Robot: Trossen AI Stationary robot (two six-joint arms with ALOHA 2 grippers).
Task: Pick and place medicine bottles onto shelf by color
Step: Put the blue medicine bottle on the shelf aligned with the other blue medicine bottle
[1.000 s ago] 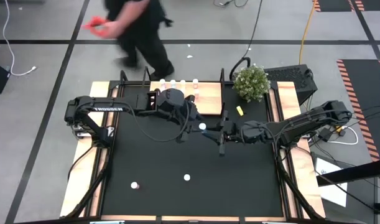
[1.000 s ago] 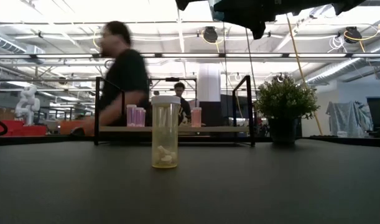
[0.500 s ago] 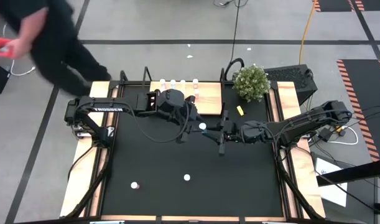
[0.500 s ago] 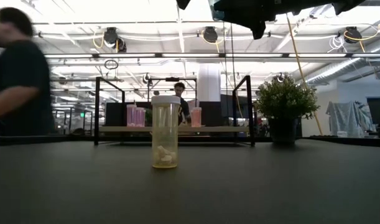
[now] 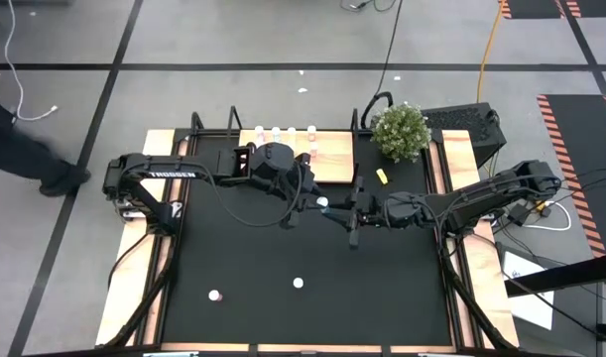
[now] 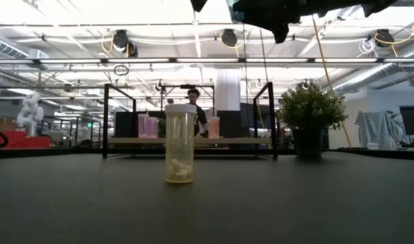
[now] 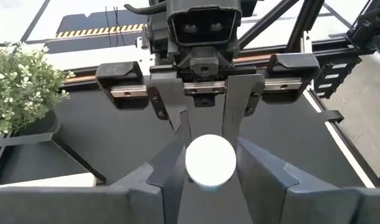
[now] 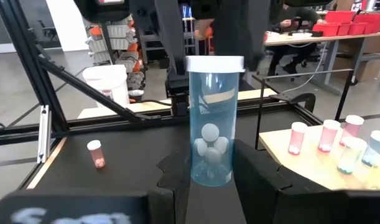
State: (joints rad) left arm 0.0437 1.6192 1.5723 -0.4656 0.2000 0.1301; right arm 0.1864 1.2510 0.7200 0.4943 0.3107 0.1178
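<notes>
The black table (image 5: 233, 258) carried everything. Two dark arms met near its centre, the left reaching in from 9 o'clock and the right from 3 o'clock. One light-wood shelf (image 5: 327, 159) lay at 12 o'clock. One potted plant (image 5: 400, 131) stood at 1 o'clock.

Between the arms stood one blue bottle (image 8: 214, 124), upright. The right gripper (image 5: 338, 210) was clamped on its lower body. The left gripper (image 5: 312, 203) straddled its white cap (image 7: 210, 160); whether it actually pressed on that cap could not be told.

From above, four white caps (image 5: 276, 130) showed in a row along the shelf's 12 o'clock edge. Two loose bottles stood on the table, one at 6 o'clock (image 5: 298, 284) and one at 7 o'clock (image 5: 215, 296). That view gave caps only, no body colours.

The right wrist view supplied colour. Six bottles stood on the board: three pink (image 8: 328, 135), one greenish, one blue and one yellow. One reddish bottle (image 8: 95, 154) stood alone on the tabletop. White pills lay inside the held bottle.

Only the low view showed a yellow bottle (image 6: 180, 142) in front of the shelf, and one person (image 6: 193, 102) in the room behind it.
</notes>
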